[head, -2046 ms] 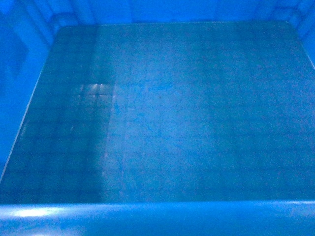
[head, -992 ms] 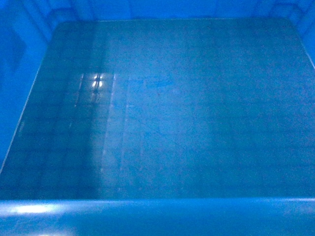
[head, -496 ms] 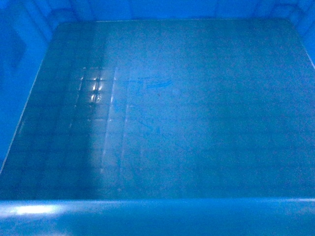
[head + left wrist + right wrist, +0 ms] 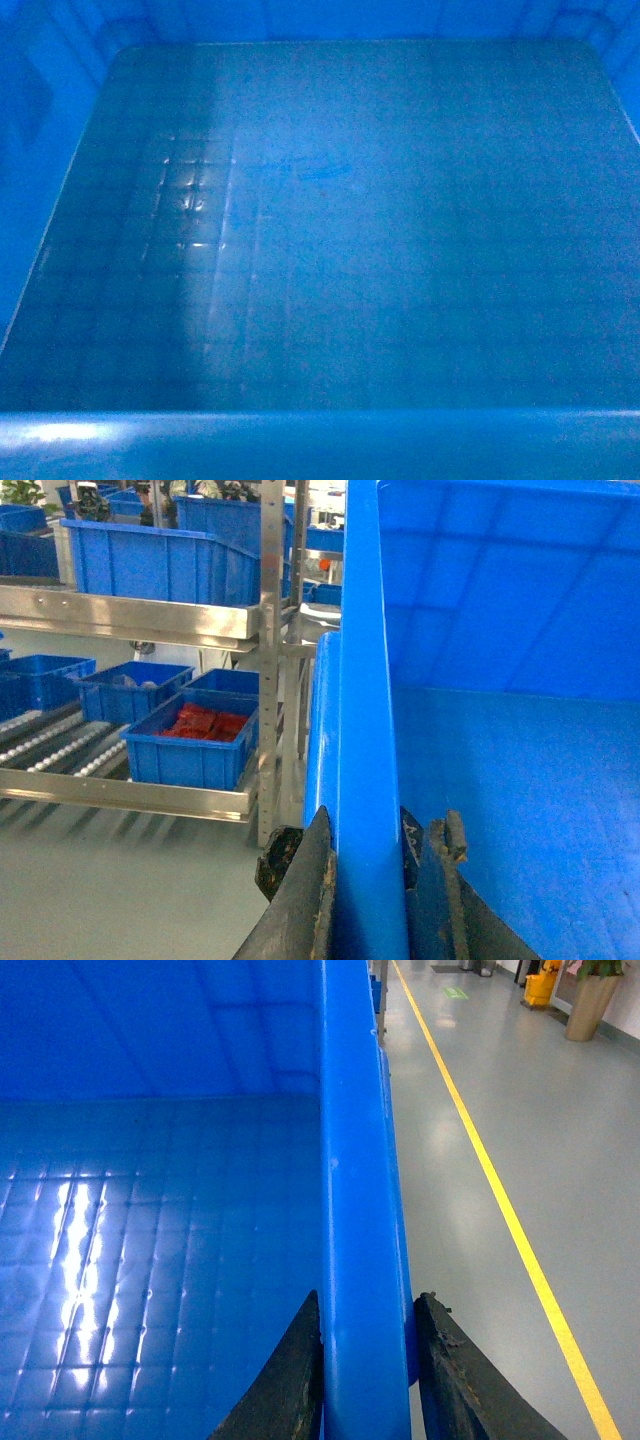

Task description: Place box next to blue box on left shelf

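The blue crate (image 4: 330,250) is filling the whole head view, its grid-embossed floor showing a pale glare patch at left. The left shelf (image 4: 120,780), a grey roller rack, is standing to the crate's left, carrying a small blue bin of red parts (image 4: 195,742) beside another blue bin (image 4: 125,690). The left end effector (image 4: 368,880) is pinching the crate's left wall rim. The right end effector (image 4: 368,1360) is pinching the right wall rim, above grey floor with a yellow line (image 4: 490,1175)
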Robot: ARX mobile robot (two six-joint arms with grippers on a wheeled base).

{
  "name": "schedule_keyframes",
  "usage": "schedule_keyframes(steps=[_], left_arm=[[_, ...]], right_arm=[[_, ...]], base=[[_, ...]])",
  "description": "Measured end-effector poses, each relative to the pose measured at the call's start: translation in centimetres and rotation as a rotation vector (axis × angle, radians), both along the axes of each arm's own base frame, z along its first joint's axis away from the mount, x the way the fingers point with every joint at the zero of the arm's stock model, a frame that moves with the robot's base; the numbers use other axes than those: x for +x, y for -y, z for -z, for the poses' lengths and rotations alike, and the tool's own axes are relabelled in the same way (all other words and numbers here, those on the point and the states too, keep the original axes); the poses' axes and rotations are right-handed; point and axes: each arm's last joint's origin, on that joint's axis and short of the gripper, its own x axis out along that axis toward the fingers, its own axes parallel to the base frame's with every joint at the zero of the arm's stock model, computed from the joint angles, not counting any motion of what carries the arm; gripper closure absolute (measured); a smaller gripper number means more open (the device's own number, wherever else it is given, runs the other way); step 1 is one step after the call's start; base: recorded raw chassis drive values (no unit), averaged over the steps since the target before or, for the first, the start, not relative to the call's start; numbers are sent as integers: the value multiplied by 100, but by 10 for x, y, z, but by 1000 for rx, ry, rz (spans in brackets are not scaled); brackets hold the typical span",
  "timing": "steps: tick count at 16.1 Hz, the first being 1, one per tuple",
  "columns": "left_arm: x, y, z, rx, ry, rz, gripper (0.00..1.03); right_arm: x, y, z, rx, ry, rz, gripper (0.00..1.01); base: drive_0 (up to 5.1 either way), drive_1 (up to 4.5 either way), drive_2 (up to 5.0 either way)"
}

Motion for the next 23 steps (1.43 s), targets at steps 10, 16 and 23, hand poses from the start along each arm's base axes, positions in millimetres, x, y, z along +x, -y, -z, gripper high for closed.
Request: schedule_keyframes(steps=[10, 16, 23], left_arm=[[0, 0, 0, -1, 0, 0, 93], [0, 0, 0, -1, 0, 0, 93], [1, 0, 1, 3, -10, 0, 93]], right_arm=[[0, 0, 0, 1, 5, 0, 81], [0, 0, 0, 1, 4, 0, 81], [0, 0, 0, 0, 0, 0, 81]], base=[[6, 435, -422], [1, 431, -429], [-5, 364, -374]])
